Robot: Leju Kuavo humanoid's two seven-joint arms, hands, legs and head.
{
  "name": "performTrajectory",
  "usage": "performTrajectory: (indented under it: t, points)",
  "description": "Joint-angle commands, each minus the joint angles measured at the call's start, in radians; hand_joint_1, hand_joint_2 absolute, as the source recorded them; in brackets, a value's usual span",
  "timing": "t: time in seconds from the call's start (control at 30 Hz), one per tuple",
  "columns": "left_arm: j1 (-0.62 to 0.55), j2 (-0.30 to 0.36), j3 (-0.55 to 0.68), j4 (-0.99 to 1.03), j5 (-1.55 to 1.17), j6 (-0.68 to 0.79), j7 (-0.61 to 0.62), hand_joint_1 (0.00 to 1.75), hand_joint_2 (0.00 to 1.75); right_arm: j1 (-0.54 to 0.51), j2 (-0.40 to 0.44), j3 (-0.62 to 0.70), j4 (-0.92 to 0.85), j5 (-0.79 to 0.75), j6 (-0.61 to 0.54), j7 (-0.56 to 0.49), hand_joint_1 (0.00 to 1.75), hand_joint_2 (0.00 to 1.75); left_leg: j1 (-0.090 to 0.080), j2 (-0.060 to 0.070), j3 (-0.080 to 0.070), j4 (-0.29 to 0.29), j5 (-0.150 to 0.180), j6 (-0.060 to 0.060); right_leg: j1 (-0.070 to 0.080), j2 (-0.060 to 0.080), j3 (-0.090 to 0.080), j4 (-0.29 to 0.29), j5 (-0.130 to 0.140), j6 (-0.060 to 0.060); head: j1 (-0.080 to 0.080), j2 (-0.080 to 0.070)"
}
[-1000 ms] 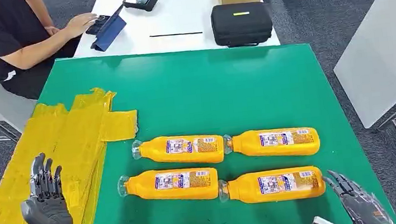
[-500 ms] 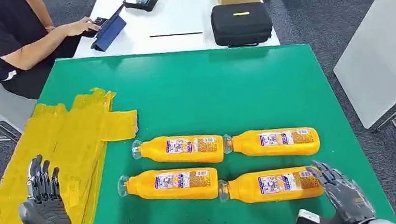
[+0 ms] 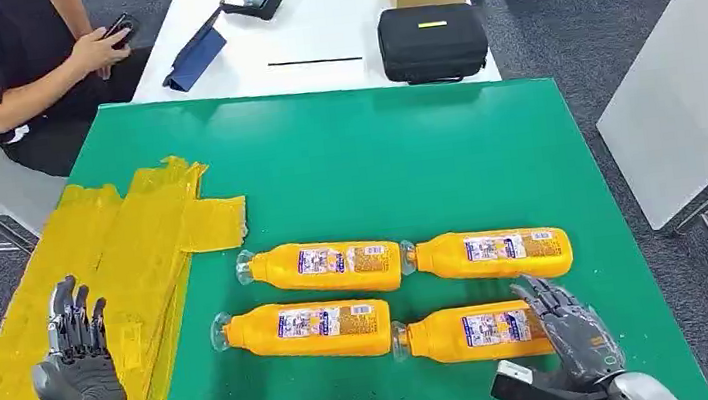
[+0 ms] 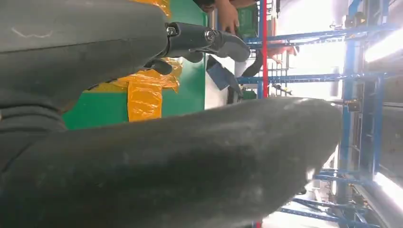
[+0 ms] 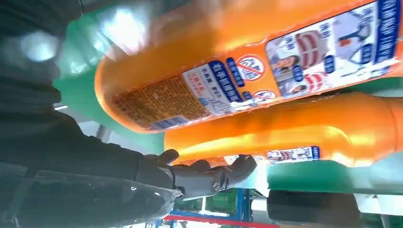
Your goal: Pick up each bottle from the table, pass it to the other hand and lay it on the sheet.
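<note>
**Right hand over the nearest bottle**

The right hand (image 3: 568,329) sits at the base end of the near right bottle (image 3: 476,332), fingers spread apart over it and nothing gripped; I cannot tell whether they touch it. Just beyond its fingertips lies the far right bottle (image 3: 493,255). To its left lie the near left bottle (image 3: 306,330) and far left bottle (image 3: 323,268), all four on their sides on the green table (image 3: 376,167). Well away, the left hand (image 3: 78,372) hovers upright, fingers apart and empty, above the yellow sheet (image 3: 125,256). Past the table a person (image 3: 2,59) holds a phone.
</note>
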State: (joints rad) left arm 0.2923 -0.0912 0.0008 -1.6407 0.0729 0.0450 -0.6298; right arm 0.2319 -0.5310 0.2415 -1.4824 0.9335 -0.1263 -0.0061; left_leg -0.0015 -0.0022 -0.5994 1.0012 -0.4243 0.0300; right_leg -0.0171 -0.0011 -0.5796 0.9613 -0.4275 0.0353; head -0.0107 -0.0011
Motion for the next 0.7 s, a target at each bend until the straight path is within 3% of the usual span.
performTrajectory:
  t: [0.03,0.27,0.3,0.33,0.4,0.47,0.57,0.7]
  points:
    - [-0.038,0.029,-0.007,0.051,0.001,-0.011,0.0,0.0,0.0,-0.029,0.07,0.006,0.059,0.016,0.025,-0.01,0.0,1.75,0.001,0.0,0.005,-0.002,-0.001,-0.002,0.001,0.0,0.004,-0.002,-0.001,-0.002,0.0,0.0]
    - [-0.073,0.055,-0.033,0.094,0.032,-0.008,0.0,0.0,0.0,-0.086,0.048,0.092,0.222,-0.02,0.122,-0.005,0.0,1.75,0.001,0.0,0.006,-0.003,-0.001,-0.002,0.001,0.0,0.005,-0.003,0.0,-0.002,0.0,0.0]
    - [-0.082,0.06,-0.037,0.106,0.038,-0.007,0.0,0.0,0.0,-0.097,0.042,0.111,0.267,-0.031,0.135,-0.011,0.47,1.75,0.001,0.0,0.004,-0.002,0.0,-0.001,0.001,0.0,0.004,-0.003,0.0,-0.001,0.0,0.0]
    - [-0.092,0.067,-0.044,0.117,0.045,-0.004,-0.001,0.0,0.0,-0.103,0.039,0.134,0.307,-0.051,0.156,-0.016,1.45,1.75,0.001,0.001,0.006,-0.003,-0.001,-0.002,0.001,0.001,0.005,-0.003,0.0,-0.002,0.0,0.0]
    - [-0.101,0.068,-0.049,0.124,0.052,0.001,-0.002,0.0,0.0,-0.11,0.041,0.161,0.356,-0.075,0.168,-0.023,1.66,1.75,0.001,-0.001,0.008,-0.003,-0.001,-0.002,0.002,-0.001,0.008,-0.005,-0.001,-0.002,0.0,0.0]
    - [-0.114,0.062,-0.046,0.122,0.055,0.003,-0.001,0.0,0.0,-0.135,0.057,0.18,0.412,-0.082,0.176,-0.024,1.75,1.75,0.002,-0.002,0.009,-0.002,0.0,-0.002,0.002,-0.002,0.007,-0.004,-0.001,-0.002,0.001,0.0]
    - [-0.132,0.052,-0.043,0.113,0.059,0.003,0.017,0.0,0.0,-0.221,0.126,0.204,0.556,-0.06,0.187,-0.027,1.73,1.75,0.002,-0.002,0.014,-0.003,-0.002,-0.002,0.003,-0.003,0.003,-0.005,-0.003,-0.003,0.0,0.0]
    - [-0.14,0.046,-0.041,0.11,0.056,0.0,0.028,0.0,0.0,-0.287,0.174,0.226,0.692,-0.023,0.199,-0.03,1.71,1.75,0.007,0.009,0.029,-0.003,-0.011,-0.005,0.007,0.007,0.016,-0.009,-0.006,-0.004,0.001,0.0]
